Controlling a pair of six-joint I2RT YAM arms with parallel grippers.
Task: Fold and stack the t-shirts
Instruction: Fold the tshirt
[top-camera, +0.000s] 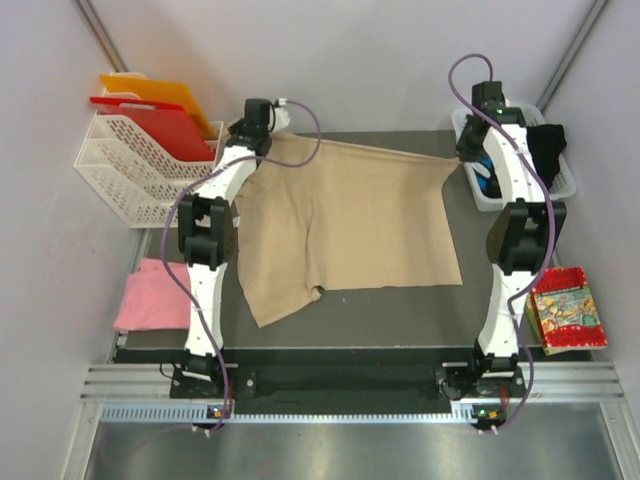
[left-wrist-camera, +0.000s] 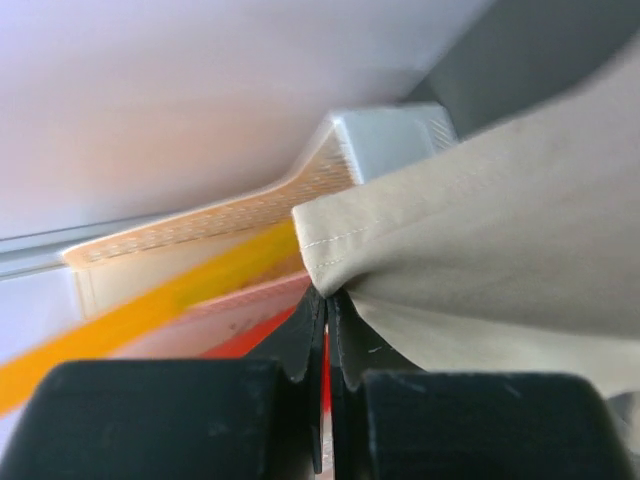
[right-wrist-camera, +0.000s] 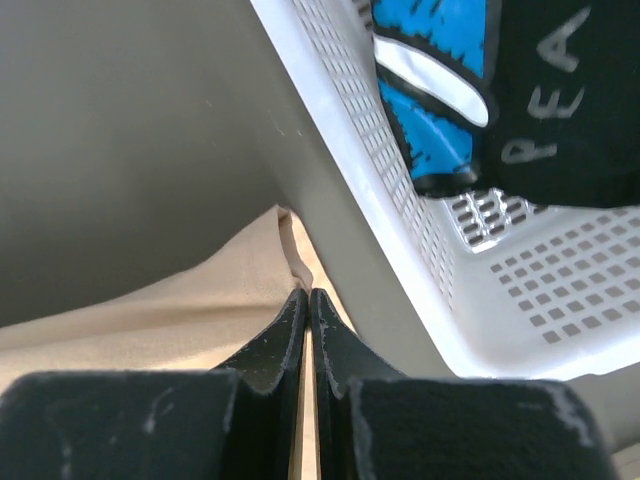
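The beige t-shirt lies spread over the dark table, its far edge stretched between both arms. My left gripper is shut on its far left corner. My right gripper is shut on its far right corner. The black t-shirt with blue-and-white print sits in the white basket at the back right and shows in the right wrist view. The pink t-shirt lies at the table's left edge, beside the left arm.
A white rack with red and orange boards stands at the back left. The white basket is by the right gripper. A colourful printed packet lies at the right. Grey walls close in both sides.
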